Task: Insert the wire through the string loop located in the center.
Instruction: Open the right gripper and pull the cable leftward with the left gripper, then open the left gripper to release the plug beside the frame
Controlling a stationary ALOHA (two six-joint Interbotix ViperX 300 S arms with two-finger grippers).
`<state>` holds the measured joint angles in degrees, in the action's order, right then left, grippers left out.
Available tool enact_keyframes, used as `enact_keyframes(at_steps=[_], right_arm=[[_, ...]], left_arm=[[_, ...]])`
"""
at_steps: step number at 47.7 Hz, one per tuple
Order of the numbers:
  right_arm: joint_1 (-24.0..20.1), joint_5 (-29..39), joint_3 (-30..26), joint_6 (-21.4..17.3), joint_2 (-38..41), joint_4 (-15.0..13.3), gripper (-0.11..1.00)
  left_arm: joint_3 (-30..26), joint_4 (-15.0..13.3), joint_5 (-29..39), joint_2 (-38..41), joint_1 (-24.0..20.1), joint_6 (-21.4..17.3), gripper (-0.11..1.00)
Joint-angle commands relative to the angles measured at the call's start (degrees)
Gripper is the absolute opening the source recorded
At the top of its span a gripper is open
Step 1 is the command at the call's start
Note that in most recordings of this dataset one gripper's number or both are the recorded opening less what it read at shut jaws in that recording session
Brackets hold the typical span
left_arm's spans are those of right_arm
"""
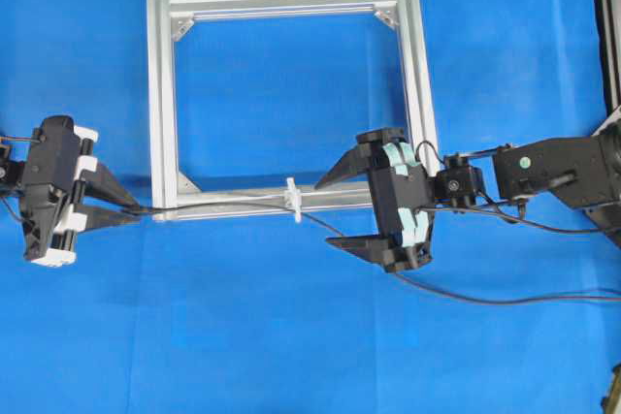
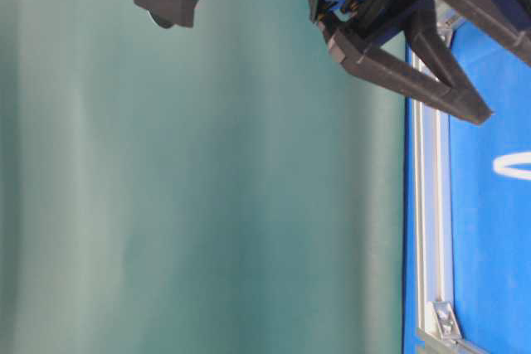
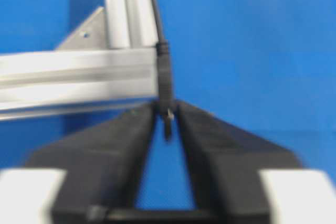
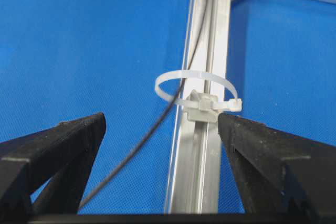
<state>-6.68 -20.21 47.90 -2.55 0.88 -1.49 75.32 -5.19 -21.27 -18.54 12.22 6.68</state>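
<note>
The string loop [image 1: 294, 199] is a small white tie on the middle of the silver frame's front bar [image 1: 233, 201]. In the right wrist view the loop [image 4: 197, 88] stands upright and the black wire [image 4: 142, 142] passes through it and runs off the bar across the blue cloth. My left gripper [image 1: 138, 210] is at the frame's front left corner, shut on the wire's plug [image 3: 166, 85], whose tip shows between the fingertips [image 3: 144, 116]. My right gripper [image 1: 325, 213] is open, just right of the loop, straddling the bar and wire.
The wire [image 1: 466, 294] trails off across the blue cloth to the right edge. The square aluminium frame [image 1: 160, 94] lies flat at centre back. The table-level view shows black fingers [image 2: 415, 72] above the frame's bar [image 2: 427, 205].
</note>
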Motion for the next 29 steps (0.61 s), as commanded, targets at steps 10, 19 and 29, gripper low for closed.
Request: enact_keyframes(at_steps=[10,19,29], right_arm=[[-0.44,-0.18,-0.97,-0.09,-1.49,0.18,0.92],[-0.62,-0.18,-0.70,-0.09,-1.67,0.18,0.92],[-0.62,1.76,-0.88,-0.09,-3.52,0.18,0.92]], left_arm=[[-0.70,0.18,0.09,-0.53,-0.09,0.53,0.84],[-0.88,0.18,0.09,-0.53,-0.62,0.53,0.83],[-2.29,0.18,0.79,-1.85,-0.62,0.44,0.84]])
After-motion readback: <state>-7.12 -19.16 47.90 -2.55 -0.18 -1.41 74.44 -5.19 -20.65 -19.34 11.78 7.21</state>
